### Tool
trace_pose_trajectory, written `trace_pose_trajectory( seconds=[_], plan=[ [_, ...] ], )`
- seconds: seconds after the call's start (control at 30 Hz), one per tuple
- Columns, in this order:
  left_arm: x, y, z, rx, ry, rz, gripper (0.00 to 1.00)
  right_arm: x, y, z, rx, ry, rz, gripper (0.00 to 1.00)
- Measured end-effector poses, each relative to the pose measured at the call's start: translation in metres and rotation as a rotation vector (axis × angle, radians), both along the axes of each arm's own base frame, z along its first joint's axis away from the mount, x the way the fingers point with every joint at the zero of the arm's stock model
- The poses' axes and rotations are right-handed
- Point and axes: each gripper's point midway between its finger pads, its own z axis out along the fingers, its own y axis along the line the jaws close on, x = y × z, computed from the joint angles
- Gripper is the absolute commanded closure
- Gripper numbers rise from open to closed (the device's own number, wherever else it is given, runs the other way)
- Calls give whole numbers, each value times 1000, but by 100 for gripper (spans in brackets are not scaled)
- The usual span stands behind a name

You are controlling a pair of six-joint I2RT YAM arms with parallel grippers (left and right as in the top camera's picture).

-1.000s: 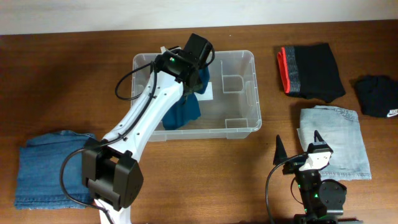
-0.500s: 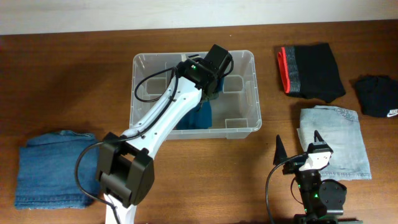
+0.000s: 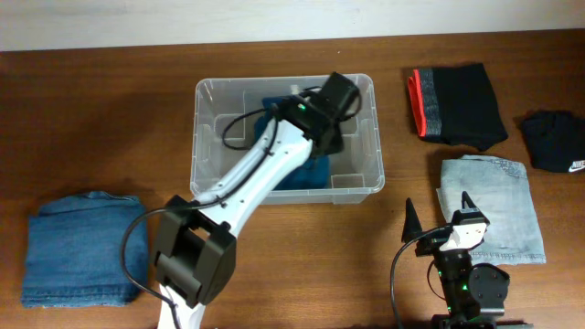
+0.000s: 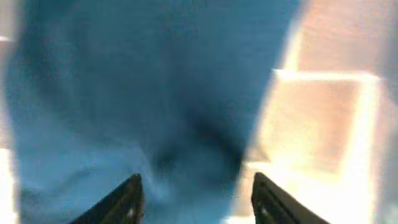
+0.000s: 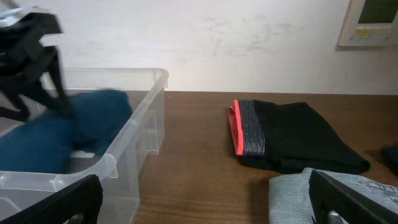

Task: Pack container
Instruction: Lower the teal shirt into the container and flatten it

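Since the next move turned on which folded garment lay closest to which arm, the layout was read from the near edge of the tabletop outward. At the near edge, right of centre, the right gripper (image 3: 438, 216) pointed toward the far edge with its jaws spread wide and nothing between them. A pale denim piece (image 3: 494, 206) lay just beside it on its right. A darker pair of jeans (image 3: 78, 247) lay folded by the near left corner, well apart from that gripper and on the left arm's side.

Toward the far edge, around the table's middle, stood the container (image 3: 215, 146), its long axis parallel to that edge. It lay ahead and to the left of the right gripper. The left gripper (image 4: 196, 193) reached down into its right half, jaws standing apart over a blue garment (image 3: 309, 174) on the floor of the bin. The blurred wrist view showed no pinch on the cloth.

By the far right corner lay a black garment with a red band (image 3: 462, 105) and a small black item (image 3: 556, 139). Both were judged nearer the right arm.
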Motion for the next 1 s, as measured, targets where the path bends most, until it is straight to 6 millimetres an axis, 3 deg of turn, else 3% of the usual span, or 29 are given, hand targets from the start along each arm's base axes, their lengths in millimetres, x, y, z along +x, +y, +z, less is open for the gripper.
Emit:
trace_pose_trajectory(
  seconds=[0.2,0.33,0.47,0.6,0.7,0.8,0.9,1.0],
  plan=[
    [-21,-42,4,-40,-13,-163,35,0,0,0,0,0,0,1],
    [-26,-43,8,-12,-13,-231,33,0,0,0,0,0,0,1],
    [-15,-13,21,83,-22,-199,35,0,0,0,0,0,0,1],
    [4,39,28,215,-30,-105,62,0,0,0,0,0,0,2],
    [17,73,25,282,-19,-61,73,0,0,0,0,0,0,1],
    [30,95,13,324,3,-35,83,0,0,0,-1,0,0,1],
    [37,106,-11,363,48,-28,97,0,0,0,0,0,0,1],
    [41,112,-36,391,92,-32,99,0,0,0,0,0,0,1]
  ],
)
